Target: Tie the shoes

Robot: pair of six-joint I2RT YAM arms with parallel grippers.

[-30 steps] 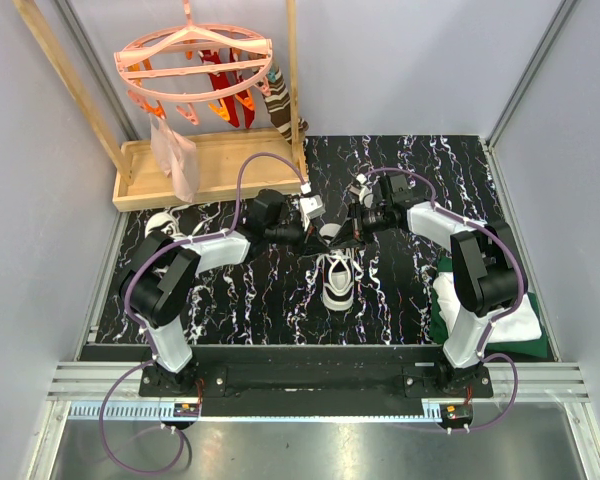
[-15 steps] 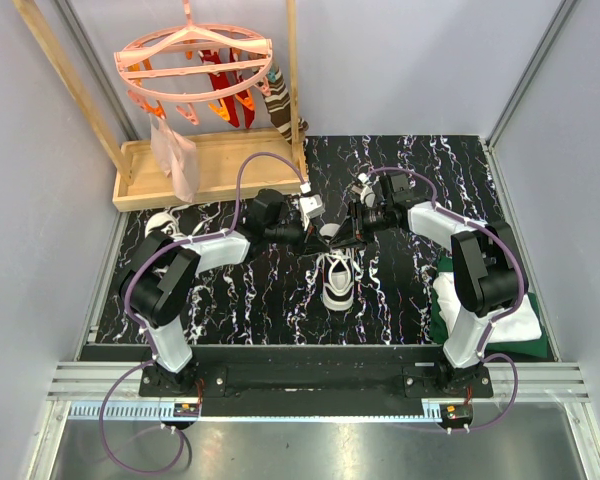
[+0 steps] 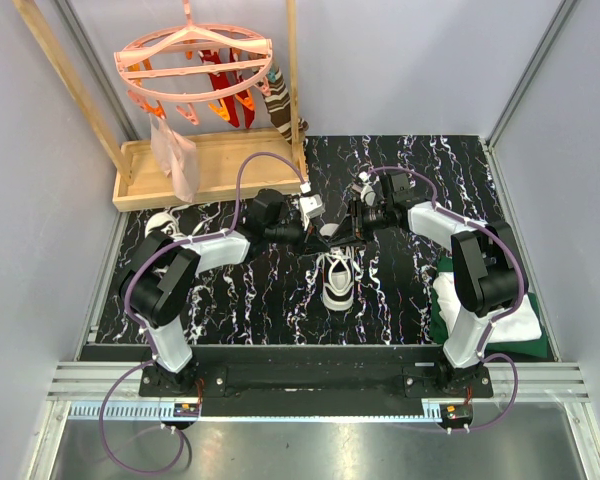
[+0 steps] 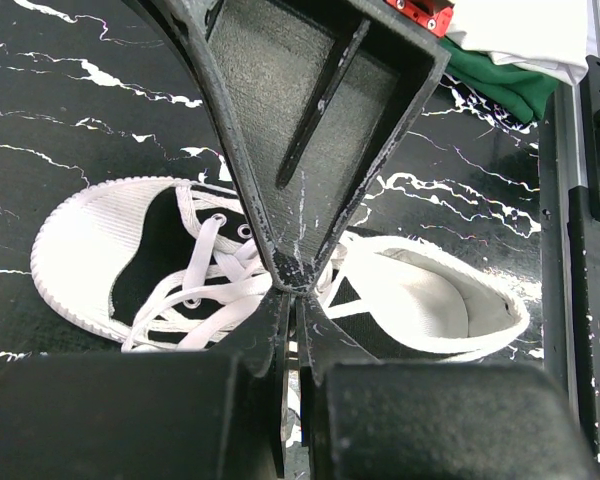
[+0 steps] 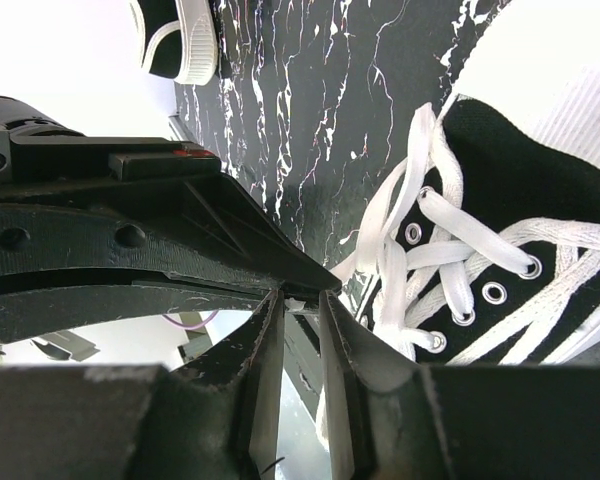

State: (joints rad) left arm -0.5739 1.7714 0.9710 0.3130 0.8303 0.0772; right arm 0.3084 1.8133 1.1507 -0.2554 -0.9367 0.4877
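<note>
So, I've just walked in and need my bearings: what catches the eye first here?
The left fingers and right fingers meet tip to tip above a black-and-white sneaker in the middle of the black marbled table. Then the pink peg hanger on the wooden rack at the far left, and the second sneaker beside the left arm.

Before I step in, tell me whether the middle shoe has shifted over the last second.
No. The shoe keeps its place against the white veins of the table.
</note>
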